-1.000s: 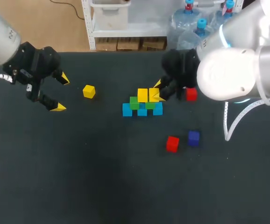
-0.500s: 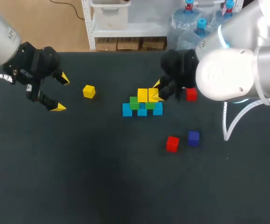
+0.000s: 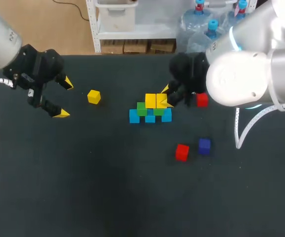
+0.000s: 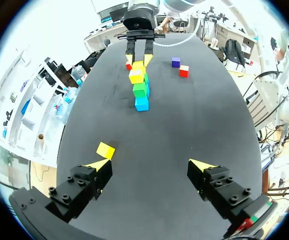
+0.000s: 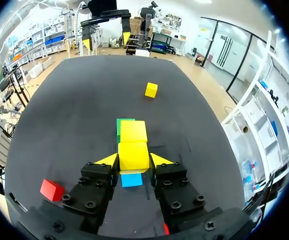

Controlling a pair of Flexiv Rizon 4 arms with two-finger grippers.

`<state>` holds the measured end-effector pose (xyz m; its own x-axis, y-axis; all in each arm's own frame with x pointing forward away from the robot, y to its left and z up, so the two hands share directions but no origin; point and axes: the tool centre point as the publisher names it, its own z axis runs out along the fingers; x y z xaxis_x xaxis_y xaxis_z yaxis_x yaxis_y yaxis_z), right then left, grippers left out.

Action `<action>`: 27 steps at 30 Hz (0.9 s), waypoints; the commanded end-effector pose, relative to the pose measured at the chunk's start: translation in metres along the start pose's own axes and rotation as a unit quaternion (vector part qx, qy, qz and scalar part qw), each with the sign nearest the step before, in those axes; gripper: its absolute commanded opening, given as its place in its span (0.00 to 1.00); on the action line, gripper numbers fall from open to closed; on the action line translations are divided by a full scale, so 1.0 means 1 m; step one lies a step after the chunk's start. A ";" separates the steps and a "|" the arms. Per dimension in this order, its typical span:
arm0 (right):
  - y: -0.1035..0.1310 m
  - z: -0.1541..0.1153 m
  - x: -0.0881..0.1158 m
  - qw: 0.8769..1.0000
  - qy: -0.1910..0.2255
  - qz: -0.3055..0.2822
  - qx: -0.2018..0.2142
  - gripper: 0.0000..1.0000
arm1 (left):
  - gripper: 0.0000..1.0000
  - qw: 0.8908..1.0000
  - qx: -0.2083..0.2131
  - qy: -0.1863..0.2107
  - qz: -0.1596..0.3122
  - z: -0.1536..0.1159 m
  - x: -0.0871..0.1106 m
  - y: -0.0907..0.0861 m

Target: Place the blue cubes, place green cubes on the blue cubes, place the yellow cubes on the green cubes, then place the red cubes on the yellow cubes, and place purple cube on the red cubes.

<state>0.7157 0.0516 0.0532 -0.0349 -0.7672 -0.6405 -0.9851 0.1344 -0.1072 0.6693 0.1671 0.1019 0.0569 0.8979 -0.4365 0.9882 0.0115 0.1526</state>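
My left gripper (image 3: 64, 98) hangs wide open over the worktop (image 3: 83, 187) and holds nothing. The loose yellow cube (image 3: 93, 97) sits just to its right, much nearer to this arm than to my other one, so I think this arm should fetch it. In the middle the blue cubes (image 3: 134, 116) lie in a row with the green cubes (image 3: 141, 108) on top. My right gripper (image 5: 134, 161) squeezes a yellow cube (image 5: 133, 152) on the greens, with a red cube (image 3: 202, 100) just beside it on the right.
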 end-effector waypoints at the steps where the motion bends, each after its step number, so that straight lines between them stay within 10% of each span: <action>1: -0.001 0.001 0.000 1.000 0.000 0.001 -0.001 0.00 | 1.00 1.000 0.000 -0.003 0.002 0.000 0.002 0.000; 8: -0.001 0.002 0.001 1.000 0.001 0.004 -0.006 0.31 | 1.00 1.000 0.000 -0.003 0.002 0.000 0.002 0.000; 27: -0.002 0.003 0.000 1.000 0.002 0.004 -0.007 0.34 | 1.00 1.000 0.000 -0.003 0.002 0.000 0.002 0.000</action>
<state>0.7176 0.0528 0.0513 -0.0428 -0.7697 -0.6369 -0.9867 0.1328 -0.0941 0.6693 0.1671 0.1019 0.0569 0.8979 -0.4365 0.9882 0.0115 0.1526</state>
